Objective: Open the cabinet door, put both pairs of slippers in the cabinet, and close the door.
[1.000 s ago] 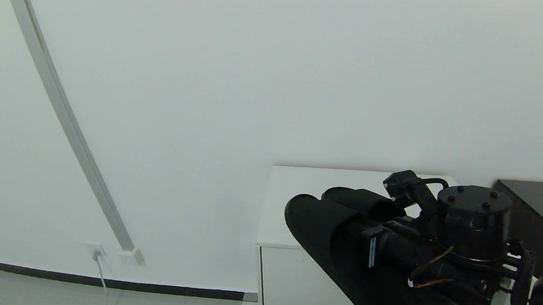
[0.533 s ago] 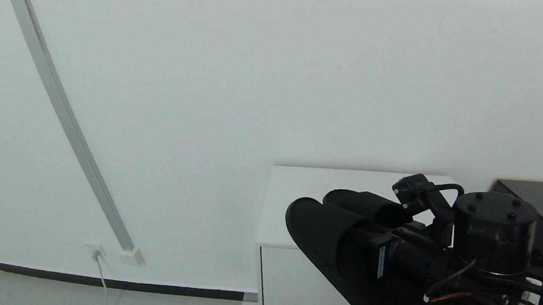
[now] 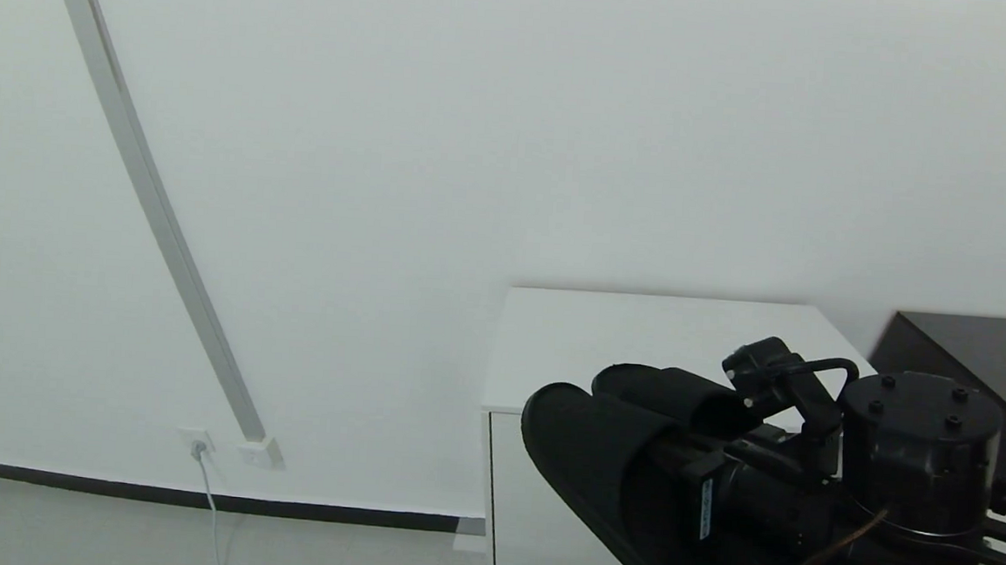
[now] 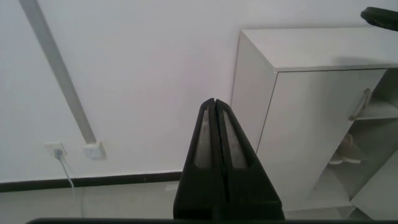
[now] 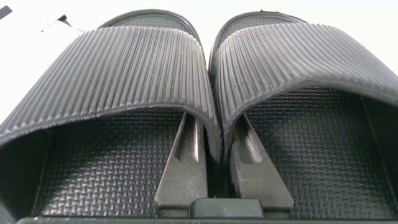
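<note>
Black ribbed slippers (image 5: 143, 68) pinched in right gripper (image 5: 216, 122).

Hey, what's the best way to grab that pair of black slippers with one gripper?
Pinch the two inner strap walls where the black slippers lie side by side, one finger under each strap, coming from the heel end. The straps arch open there and touch in the middle, as the right gripper holds them.
</note>
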Tool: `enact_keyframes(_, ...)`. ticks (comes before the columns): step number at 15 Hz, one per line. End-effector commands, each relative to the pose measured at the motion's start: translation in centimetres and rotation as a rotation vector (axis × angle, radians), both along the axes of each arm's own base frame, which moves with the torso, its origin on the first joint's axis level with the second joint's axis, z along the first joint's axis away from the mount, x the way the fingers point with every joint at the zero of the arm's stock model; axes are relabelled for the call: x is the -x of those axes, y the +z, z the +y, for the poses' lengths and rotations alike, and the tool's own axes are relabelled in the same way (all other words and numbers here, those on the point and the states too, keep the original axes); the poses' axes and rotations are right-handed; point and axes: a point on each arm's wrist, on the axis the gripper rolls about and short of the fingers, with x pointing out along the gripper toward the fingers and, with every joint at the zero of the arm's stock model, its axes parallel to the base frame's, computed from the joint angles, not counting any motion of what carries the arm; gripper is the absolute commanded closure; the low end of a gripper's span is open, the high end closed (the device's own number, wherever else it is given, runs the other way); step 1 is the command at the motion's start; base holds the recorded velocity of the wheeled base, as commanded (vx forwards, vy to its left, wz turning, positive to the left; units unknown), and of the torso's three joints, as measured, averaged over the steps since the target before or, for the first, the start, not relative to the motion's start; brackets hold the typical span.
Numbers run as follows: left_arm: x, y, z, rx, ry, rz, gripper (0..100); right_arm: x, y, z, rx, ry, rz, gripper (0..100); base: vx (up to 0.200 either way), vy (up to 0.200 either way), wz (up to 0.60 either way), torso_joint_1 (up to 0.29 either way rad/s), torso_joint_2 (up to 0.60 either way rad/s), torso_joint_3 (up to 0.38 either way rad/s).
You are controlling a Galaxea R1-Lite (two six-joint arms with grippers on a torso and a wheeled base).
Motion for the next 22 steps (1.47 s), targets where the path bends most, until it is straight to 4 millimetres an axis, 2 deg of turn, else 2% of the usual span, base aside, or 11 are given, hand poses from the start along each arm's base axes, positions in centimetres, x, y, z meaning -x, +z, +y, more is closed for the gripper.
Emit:
enact_keyframes(1, -0.01, 0.00, 0.00, 0.001, 0.000, 0.002, 100, 0.05, -0.24, 0.06, 0.008, 0.003, 0.006, 100, -0.200, 0.000, 0.00, 0.007, 0.00, 0.007)
enact_keyframes(21, -0.01, 0.00, 0.00, 0.005, 0.002, 0.002, 100, 0.16, -0.78, -0.05, 0.048, 0.014, -0.004, 100, 0.000, 0.000, 0.00, 0.000, 0.00, 0.000)
enact_keyframes(22, -0.01, 0.00, 0.00, 0.005, 0.002, 0.002, 100, 0.16, -0.78, -0.05, 0.048, 0.014, -0.004, 100, 0.000, -0.200, 0.00, 0.002, 0.00, -0.002)
